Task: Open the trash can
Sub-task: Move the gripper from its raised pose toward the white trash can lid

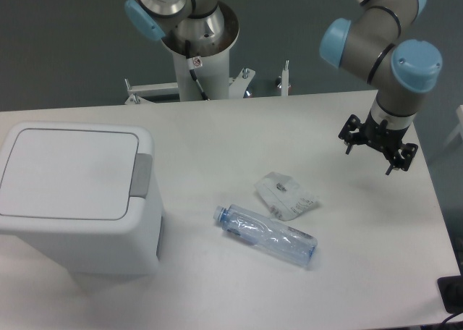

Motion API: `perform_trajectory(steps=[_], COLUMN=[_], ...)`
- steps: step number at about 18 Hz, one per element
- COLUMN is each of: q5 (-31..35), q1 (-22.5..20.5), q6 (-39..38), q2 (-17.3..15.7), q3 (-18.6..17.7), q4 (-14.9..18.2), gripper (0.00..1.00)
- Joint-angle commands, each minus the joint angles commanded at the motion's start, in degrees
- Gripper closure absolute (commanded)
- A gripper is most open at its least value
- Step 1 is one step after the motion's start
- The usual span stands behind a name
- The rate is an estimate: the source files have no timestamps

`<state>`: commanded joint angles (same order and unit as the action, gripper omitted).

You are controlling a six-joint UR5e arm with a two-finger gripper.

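Large white boxy plastic trash can (76, 196) seen left on table, lid shut. Black two-finger gripper (377, 154) held wide apart, far right, nothing gripped.

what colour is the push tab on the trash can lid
Grey. The push tab sits at the right edge of the white trash can lid, seen in the fixed camera.

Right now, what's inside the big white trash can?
Can't see. The trash can has its flat lid shut, so the inside is covered. Only the lid and grey button tab show.
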<state>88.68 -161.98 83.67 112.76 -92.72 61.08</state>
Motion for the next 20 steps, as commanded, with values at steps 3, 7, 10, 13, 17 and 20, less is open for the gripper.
perform_trajectory(steps=[3, 7, 10, 13, 17, 20], q5=[0.0, -0.6, -0.7, -2.7, -3.5, -4.3], q1=[0.0, 0.4, 1.1, 2.9, 5.2, 7.9], q6=[0.0, -1.0, -6.0, -13.0, -21.1, -28.3], q2=[0.0, 0.0, -0.1, -0.2, -0.5, -0.5], q3=[0.0, 0.4, 1.4, 1.6, 1.9, 3.9], q4=[0.1, 0.0, 0.4, 0.4, 0.0, 0.0], gripper=[0.00, 0.00, 0.00, 0.00, 0.00, 0.00])
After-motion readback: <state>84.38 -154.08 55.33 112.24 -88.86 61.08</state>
